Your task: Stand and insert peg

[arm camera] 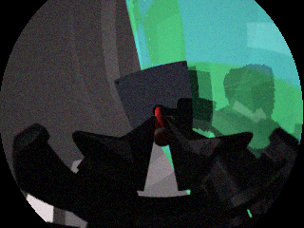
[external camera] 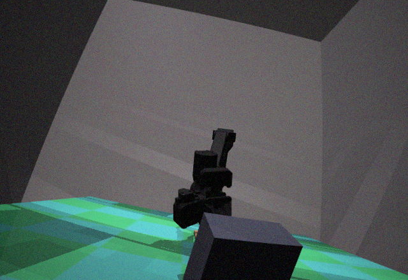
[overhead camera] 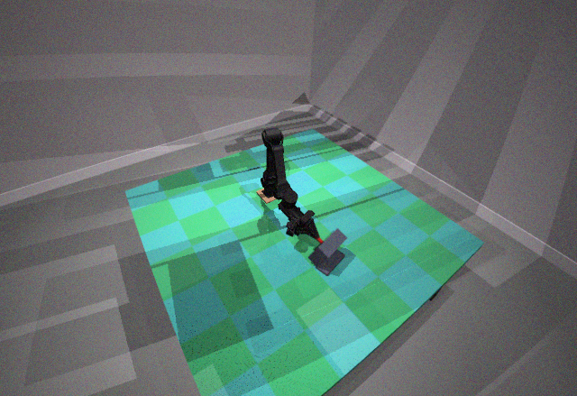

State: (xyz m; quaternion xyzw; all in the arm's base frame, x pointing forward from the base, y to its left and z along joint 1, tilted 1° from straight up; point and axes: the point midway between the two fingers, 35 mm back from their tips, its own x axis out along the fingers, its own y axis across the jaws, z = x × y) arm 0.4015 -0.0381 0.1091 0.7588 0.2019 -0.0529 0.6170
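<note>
The red peg (overhead camera: 320,241) (arm camera: 159,115) is held between the fingertips of my gripper (overhead camera: 317,237) (arm camera: 160,119), which is shut on it. No pale band shows on the peg in the wrist view. The peg's far end points at the grey sloped panel (overhead camera: 334,243) (external camera: 257,229) (arm camera: 142,95) and meets the dark hole (arm camera: 155,108) in its face. How far the tip is inside, if at all, I cannot tell. In the exterior view the panel hides the peg and fingertips.
The panel stands on a dark base (overhead camera: 327,263) on the green and cyan checkered table (overhead camera: 325,321) (external camera: 111,257). The arm reaches over from its orange base plate (overhead camera: 267,197). Shadows fall across the table right of the panel in the wrist view.
</note>
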